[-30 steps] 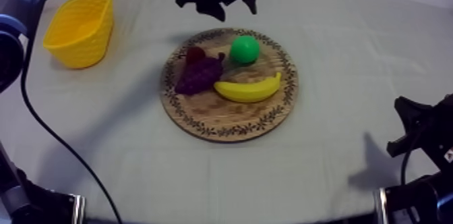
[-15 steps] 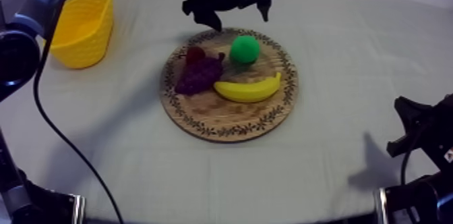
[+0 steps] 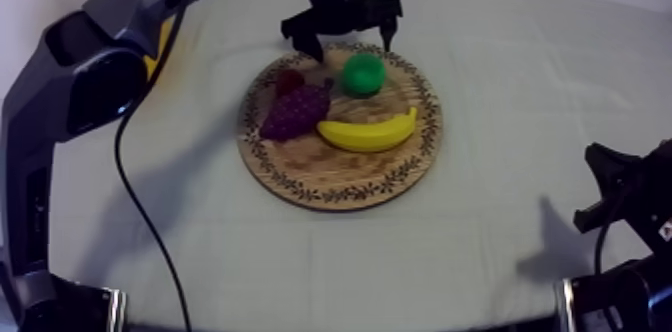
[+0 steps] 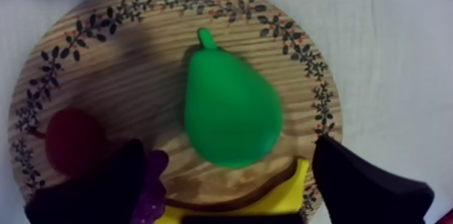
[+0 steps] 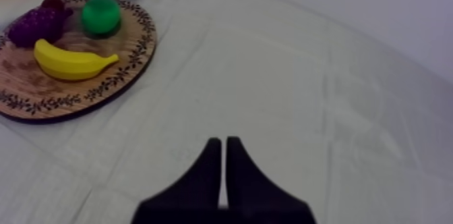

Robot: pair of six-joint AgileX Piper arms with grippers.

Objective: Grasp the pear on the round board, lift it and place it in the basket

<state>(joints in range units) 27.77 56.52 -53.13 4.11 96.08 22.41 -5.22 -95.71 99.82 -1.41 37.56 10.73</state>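
Observation:
The green pear (image 3: pixel 362 73) lies on the far part of the round wooden board (image 3: pixel 340 196). My left gripper (image 3: pixel 345 40) hangs open over the board's far rim, just behind the pear, one finger to each side. In the left wrist view the pear (image 4: pixel 229 112) lies stem away between the spread fingers of the left gripper (image 4: pixel 228 147), and nothing is held. Behind my left arm a sliver of the yellow basket (image 3: pixel 154 54) shows at the far left. My right gripper (image 5: pixel 224 147) rests shut over bare cloth at the near right (image 3: pixel 600 188).
A banana (image 3: pixel 365 133) lies just in front of the pear. The bunch of grapes (image 3: pixel 295 111) and a small red fruit (image 3: pixel 290 79) sit to the pear's left. My left arm arches over the table's far left side.
My left gripper has come down and nearer, from behind the board to its far rim by the pear, still open. The arm now covers most of the basket. The right arm has not moved.

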